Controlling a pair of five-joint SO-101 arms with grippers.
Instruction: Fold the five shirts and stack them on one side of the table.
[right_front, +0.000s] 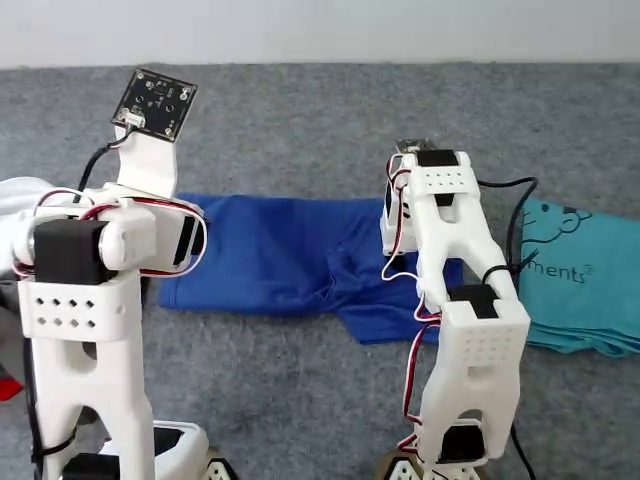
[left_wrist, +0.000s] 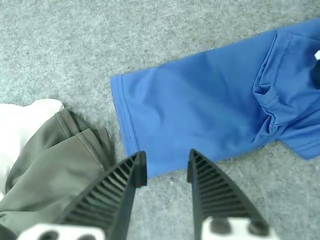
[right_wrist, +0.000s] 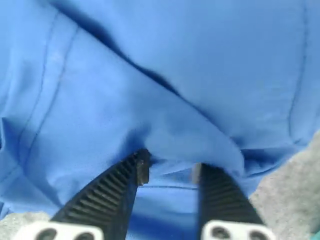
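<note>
On the grey felt table (right_front: 300, 110) the blue shirt (right_front: 270, 255) lies centre, part-folded, my left gripper (left_wrist: 166, 167) part-open over its left near corner, my right gripper (right_wrist: 170, 172) straddling a bunched ridge unclosed, so I reckon both must pinch before folding.

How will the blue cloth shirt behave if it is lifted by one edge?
Probably floppy: the blue cloth shirt bunches into folds near its middle. Likely light: it lies thin and flat. The fuzzy grey tabletop may drag it.
</note>
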